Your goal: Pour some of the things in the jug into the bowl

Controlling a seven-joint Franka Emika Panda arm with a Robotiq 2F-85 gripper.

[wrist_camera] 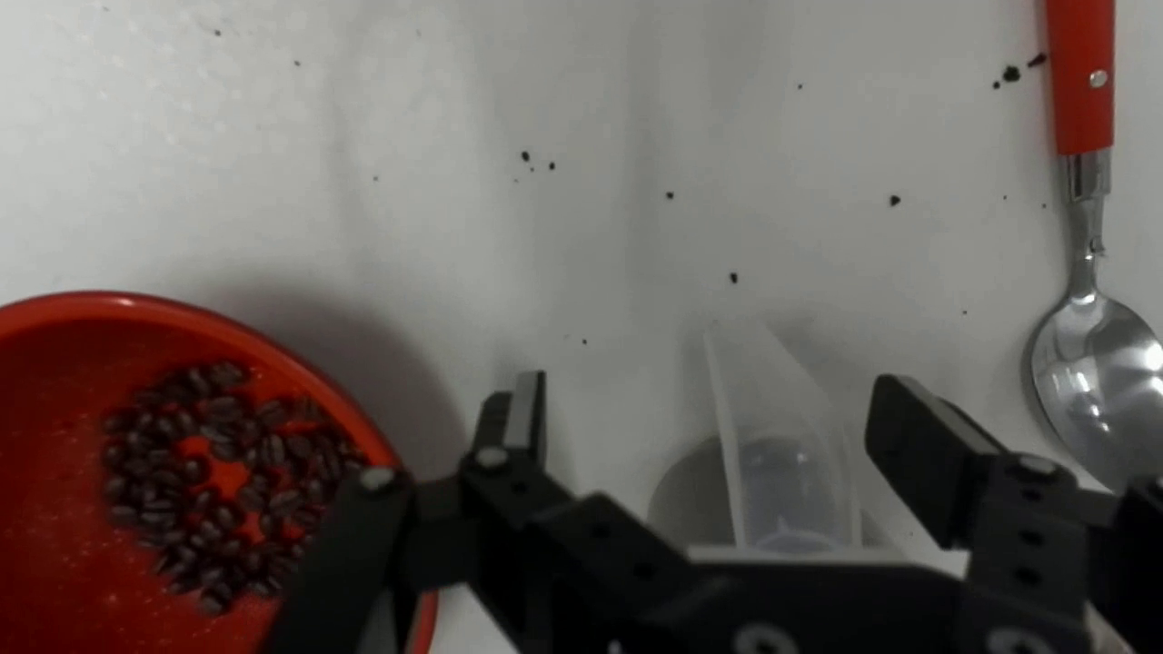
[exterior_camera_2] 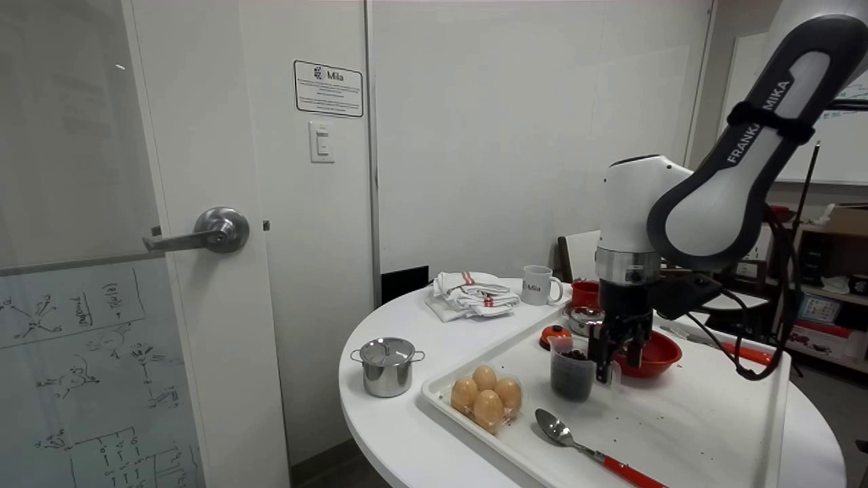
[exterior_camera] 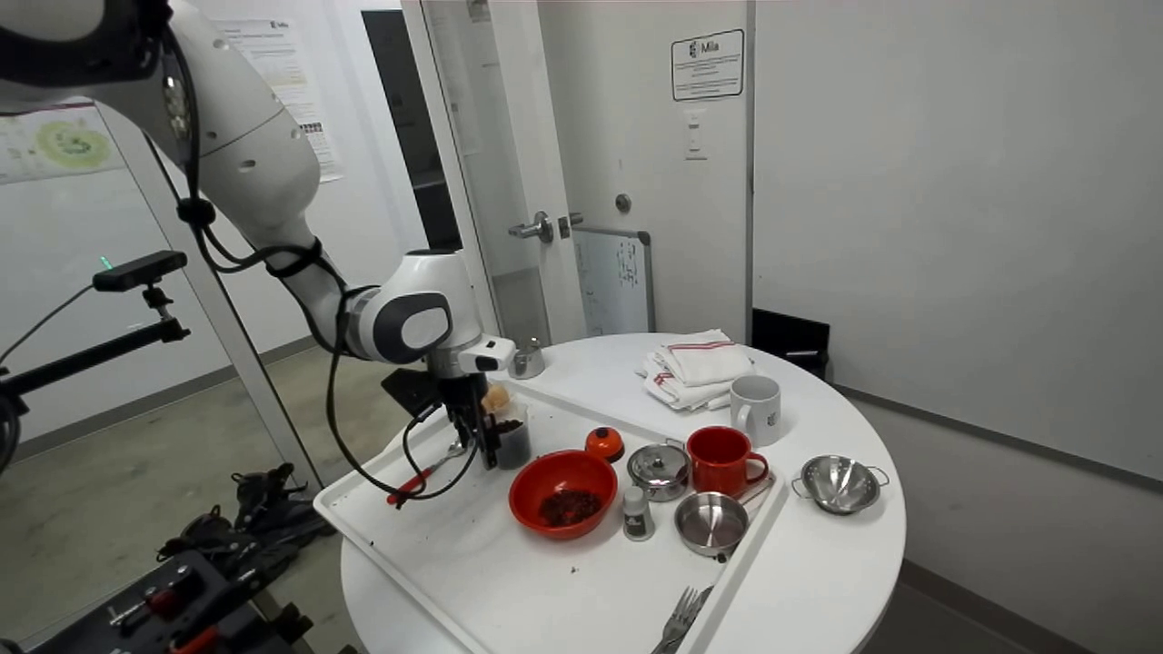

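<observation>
One wide red bowl comes first for size; near it hangs the pincer, jaws spread, nothing gripped. Just beside that bowl the jug stands upright, touching or not I cannot tell; thin plastic by its look, it should be light, rather slippery and ready to flex under a hard squeeze. Best hold: its handle, which lies between the jaws. Small dark beans inside may pour in a rush

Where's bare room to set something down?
Tray: between spoon, red bowl and fork, bar scattered specks. Table: between tall pot and towels. Crowded: squat pot, shaker, steel pan and red mug beside the bowl; gripper and jug on its other side.
</observation>
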